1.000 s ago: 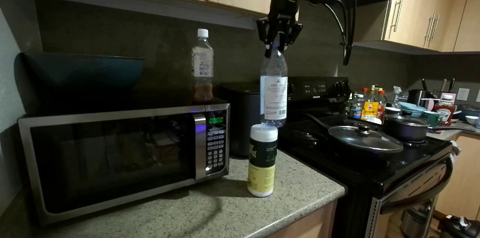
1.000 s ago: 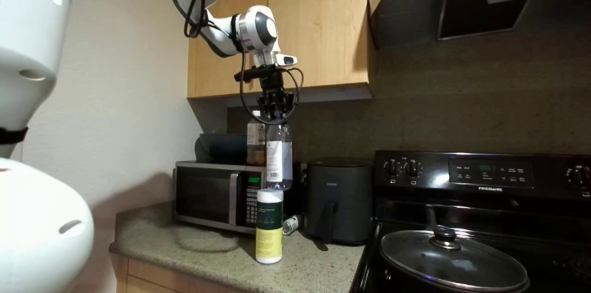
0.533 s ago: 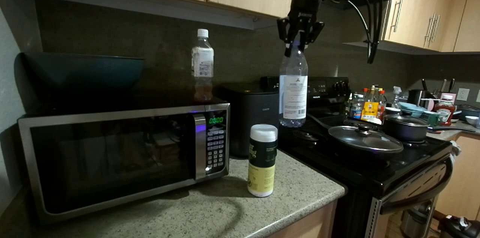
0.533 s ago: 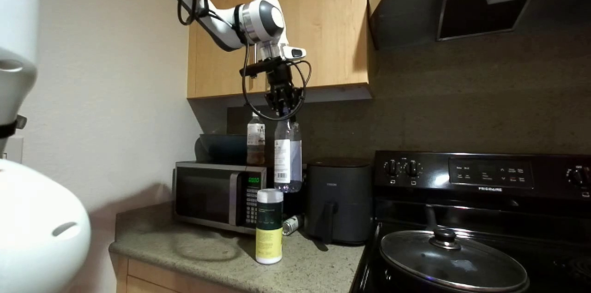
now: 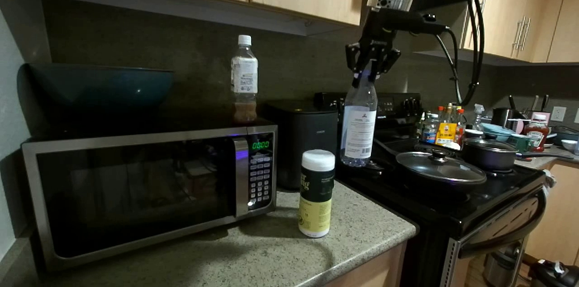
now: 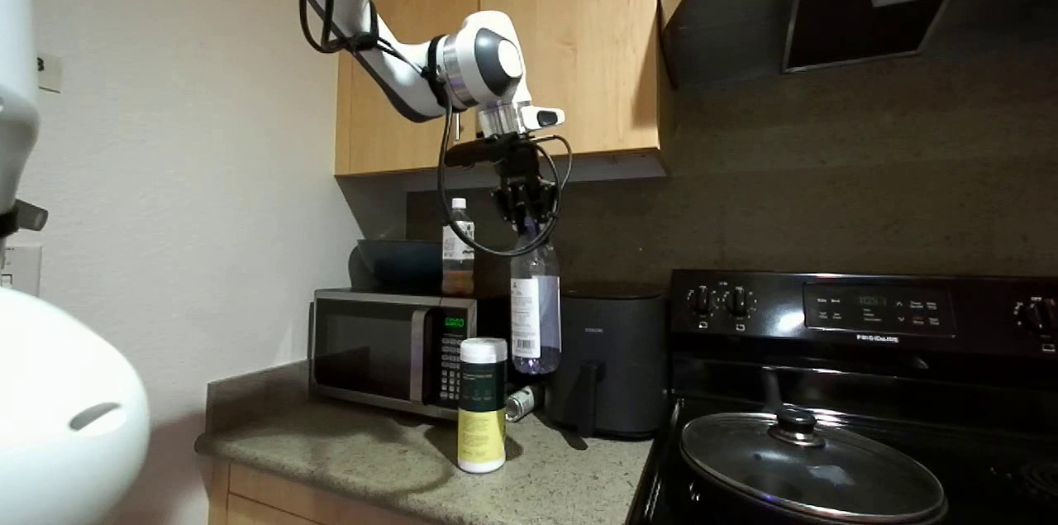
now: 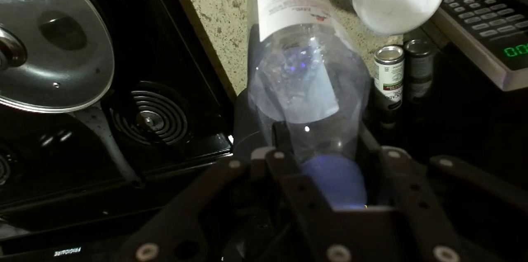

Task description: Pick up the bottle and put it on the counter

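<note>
Gripper [image 5: 364,77] clamped on the bottle [image 5: 359,131], midair above the counter [image 5: 362,223] in an exterior view, partly in front of an air fryer [image 6: 624,360] in an exterior view, blue cap [image 7: 336,177] between the fingers [image 7: 288,175] in the wrist view.

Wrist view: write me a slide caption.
Gripper holds the clear bottle by its blue-capped end, speckled counter beyond, stove at image left.
</note>
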### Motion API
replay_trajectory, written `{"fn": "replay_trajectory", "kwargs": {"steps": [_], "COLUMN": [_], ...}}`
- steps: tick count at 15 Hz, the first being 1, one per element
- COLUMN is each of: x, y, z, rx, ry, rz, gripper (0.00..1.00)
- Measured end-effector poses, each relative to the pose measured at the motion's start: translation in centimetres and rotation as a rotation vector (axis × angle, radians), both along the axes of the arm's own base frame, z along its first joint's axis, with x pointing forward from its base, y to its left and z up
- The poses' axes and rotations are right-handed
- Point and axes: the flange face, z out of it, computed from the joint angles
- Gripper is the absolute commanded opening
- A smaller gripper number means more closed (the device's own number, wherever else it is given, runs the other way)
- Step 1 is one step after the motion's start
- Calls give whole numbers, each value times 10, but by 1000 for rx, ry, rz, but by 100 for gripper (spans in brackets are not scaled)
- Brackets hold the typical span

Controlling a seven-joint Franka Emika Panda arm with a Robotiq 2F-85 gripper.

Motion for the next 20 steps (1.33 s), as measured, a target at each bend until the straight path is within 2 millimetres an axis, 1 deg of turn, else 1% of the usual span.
{"fn": "replay_trajectory", "kwargs": {"steps": [4, 11, 14, 20], "x": [-1, -10, -13, -14], "y": [-8, -29, -33, -38], "z": [-29, -66, -77, -92], "rx": [15, 37, 40, 28], "ry": [-25, -15, -6, -14], "rz": [-33, -113, -127, -155], "gripper": [13, 13, 13, 13]}}
